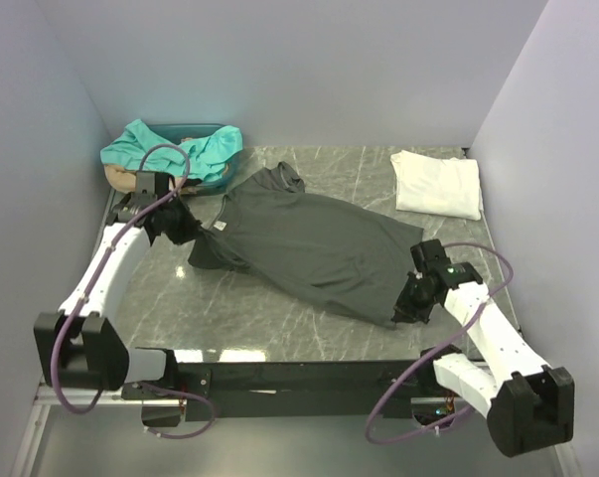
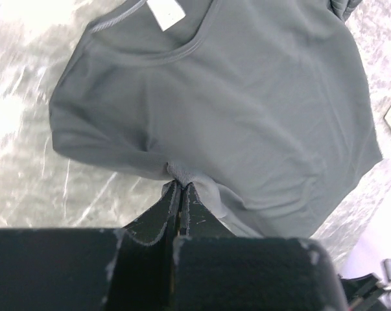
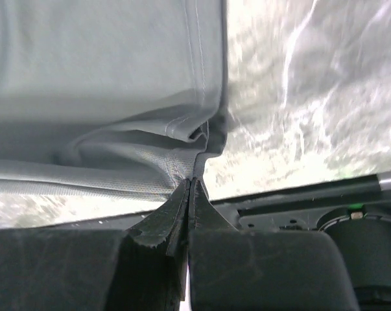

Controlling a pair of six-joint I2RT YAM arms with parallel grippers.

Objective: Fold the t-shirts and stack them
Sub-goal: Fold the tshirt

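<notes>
A dark charcoal grey t-shirt (image 1: pixel 309 243) lies spread across the middle of the marble table, its neck and small white label (image 2: pixel 165 13) toward the back left. My left gripper (image 1: pixel 180 227) is shut on the shirt's left sleeve edge (image 2: pixel 182 173), pinching a small fold of cloth. At the near right my right gripper (image 1: pixel 410 303) is shut on the hem corner (image 3: pixel 195 165). A folded white t-shirt (image 1: pixel 438 184) rests at the back right. A teal t-shirt (image 1: pixel 170 149) hangs over a bin at the back left.
The blue bin (image 1: pixel 205 179) under the teal cloth stands in the back left corner, with tan cloth (image 1: pixel 120 177) at its left side. Pale walls close in the table on three sides. A black rail (image 1: pixel 299 373) runs along the table's near edge.
</notes>
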